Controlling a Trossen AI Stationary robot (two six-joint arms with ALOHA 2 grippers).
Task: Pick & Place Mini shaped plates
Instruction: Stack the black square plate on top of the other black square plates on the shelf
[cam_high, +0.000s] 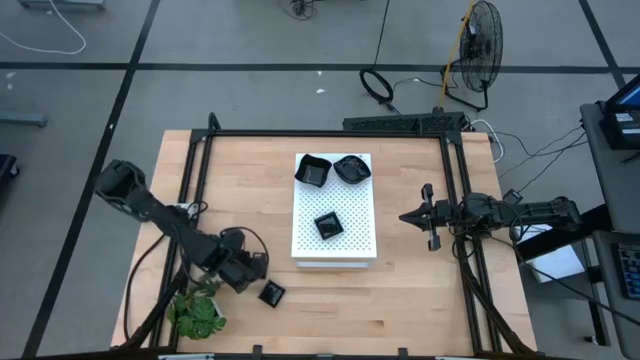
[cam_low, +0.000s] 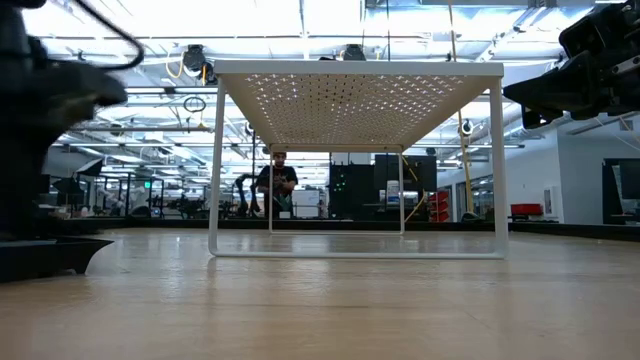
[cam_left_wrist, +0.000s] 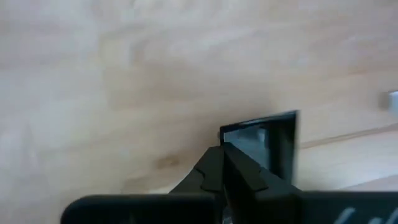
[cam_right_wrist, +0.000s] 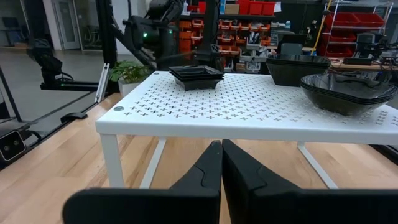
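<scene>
Wooden bench (cam_high: 400, 280) from above: a white board (cam_high: 335, 240) at the middle carries three stacks of plates, two at its far edge (cam_high: 312, 170) (cam_high: 351, 168) and one nearer (cam_high: 328, 225). A plate (cam_high: 272, 294) lies on the bench near the left corner, the left hand (cam_high: 258, 276) just beside it. The right hand (cam_high: 428, 216) waits right of the board. Low view: the board stands on legs. Left wrist: clenched fingers (cam_left_wrist: 239, 177) at another plate's rim (cam_left_wrist: 264, 140); whether they pinch it I cannot tell. Right wrist: fingers (cam_right_wrist: 211, 171) clenched, empty. Three stacks placed, two plates seemingly left.
</scene>
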